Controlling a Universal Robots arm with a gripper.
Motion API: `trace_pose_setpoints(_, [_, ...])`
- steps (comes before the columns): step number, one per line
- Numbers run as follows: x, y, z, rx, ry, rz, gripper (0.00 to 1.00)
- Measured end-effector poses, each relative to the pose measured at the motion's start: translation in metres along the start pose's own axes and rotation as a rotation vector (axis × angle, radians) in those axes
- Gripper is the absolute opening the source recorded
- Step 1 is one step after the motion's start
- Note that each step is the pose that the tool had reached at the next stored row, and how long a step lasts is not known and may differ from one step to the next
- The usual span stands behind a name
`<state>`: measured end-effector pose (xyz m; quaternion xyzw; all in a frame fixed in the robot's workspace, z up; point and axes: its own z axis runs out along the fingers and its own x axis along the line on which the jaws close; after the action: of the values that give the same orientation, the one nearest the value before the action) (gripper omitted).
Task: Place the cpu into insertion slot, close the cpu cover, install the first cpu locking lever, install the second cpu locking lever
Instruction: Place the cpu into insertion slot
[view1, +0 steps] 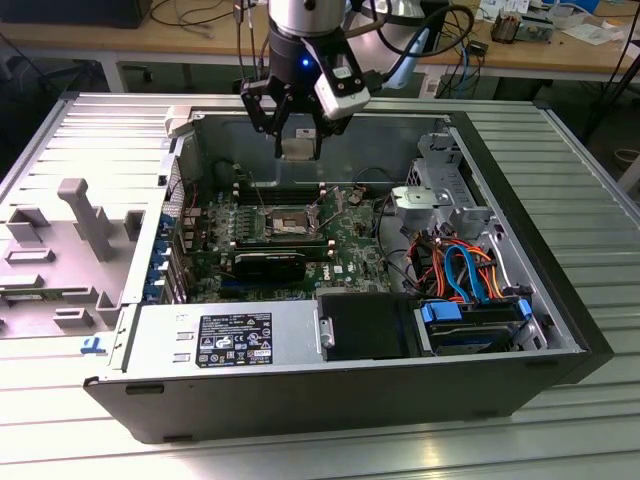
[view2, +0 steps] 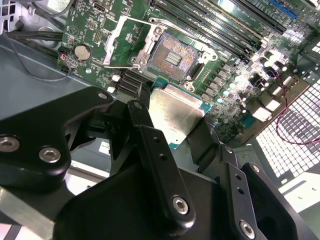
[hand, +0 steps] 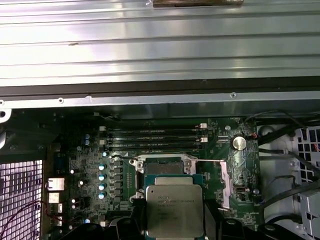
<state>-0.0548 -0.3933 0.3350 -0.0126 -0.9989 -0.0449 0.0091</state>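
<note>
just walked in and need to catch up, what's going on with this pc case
The robot arm's tool is clamped on the cpu, holding it in the air above the open computer case. Inside the case, the insertion slot is bare and the cpu cover is flipped open beside it. The chip is not yet seated.
</note>
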Motion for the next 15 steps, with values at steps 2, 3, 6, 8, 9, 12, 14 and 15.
trace_pose_setpoints(2, [0.0005, -0.0001, 0.0007, 0.0001, 0.0, 0.0, 0.55])
trace_pose_setpoints(3, [0.0006, -0.0001, 0.0009, 0.0, 0.0, 0.0, 0.55])
trace_pose_setpoints(6, [0.0011, -0.0002, 0.0019, -0.0001, 0.0, 0.0, 0.55])
trace_pose_setpoints(8, [0.0015, -0.0003, 0.003, 0.0001, 0.0, 0.0, 0.55])
trace_pose_setpoints(9, [0.0015, -0.0003, 0.0032, 0.0001, 0.0, 0.0, 0.55])
trace_pose_setpoints(12, [0.0018, -0.0004, 0.0042, 0.0001, 0.0, 0.0, 0.55])
trace_pose_setpoints(14, [0.0019, -0.0005, 0.0045, 0.0001, 0.0001, 0.0, 0.55])
trace_pose_setpoints(15, [0.0019, -0.0005, 0.0048, 0.0, 0.0, 0.0, 0.55])
